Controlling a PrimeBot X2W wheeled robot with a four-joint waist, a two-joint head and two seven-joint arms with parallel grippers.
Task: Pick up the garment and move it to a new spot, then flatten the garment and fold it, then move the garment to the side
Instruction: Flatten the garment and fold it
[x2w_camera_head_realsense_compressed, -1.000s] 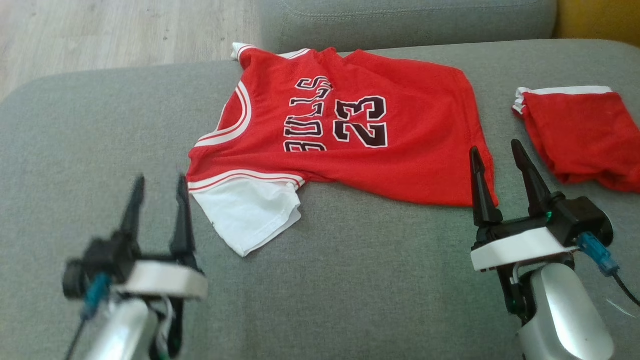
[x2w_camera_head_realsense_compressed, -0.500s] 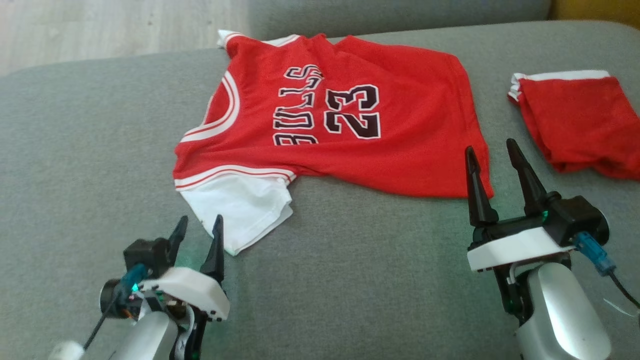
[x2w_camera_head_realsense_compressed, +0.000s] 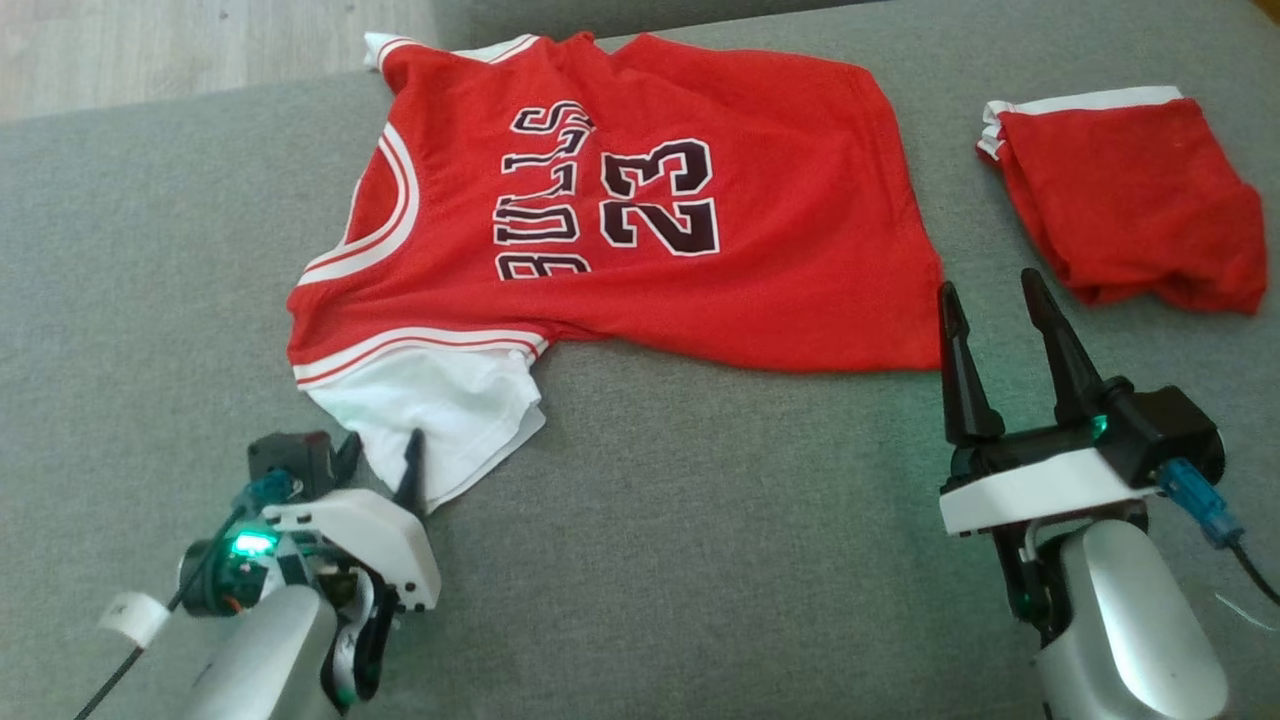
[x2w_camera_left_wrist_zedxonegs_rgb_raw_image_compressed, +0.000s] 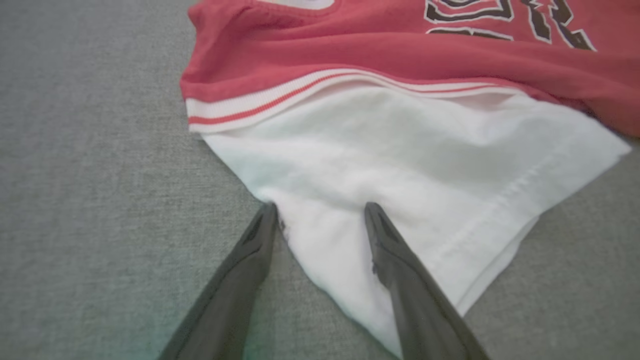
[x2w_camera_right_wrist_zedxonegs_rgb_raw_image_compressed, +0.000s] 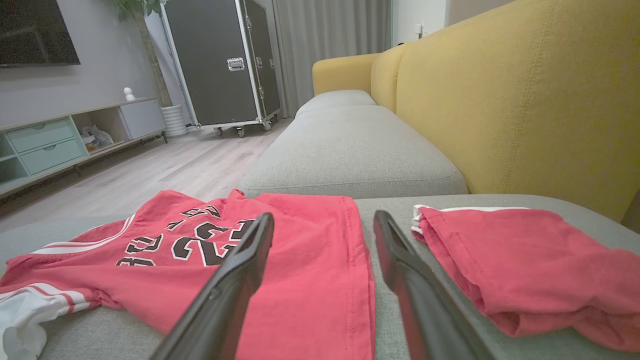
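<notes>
jersey (x2w_camera_head_realsense_compressed: 760, 300) of red mesh — white sleeve (x2w_camera_left_wrist_zedxonegs_rgb_raw_image_compressed: 400, 165) (rumpled), grey woven cushion (x2w_camera_head_realsense_compressed: 700, 560)

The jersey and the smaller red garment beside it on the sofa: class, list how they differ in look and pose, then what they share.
The jersey is spread out; the smaller red garment lies folded and bunched. The jersey bears black lettering and the number 23; the smaller one is plain. The jersey has a white sleeve; the smaller one has just a white band along one edge. Both are red and lie on the grey cushion.
</notes>
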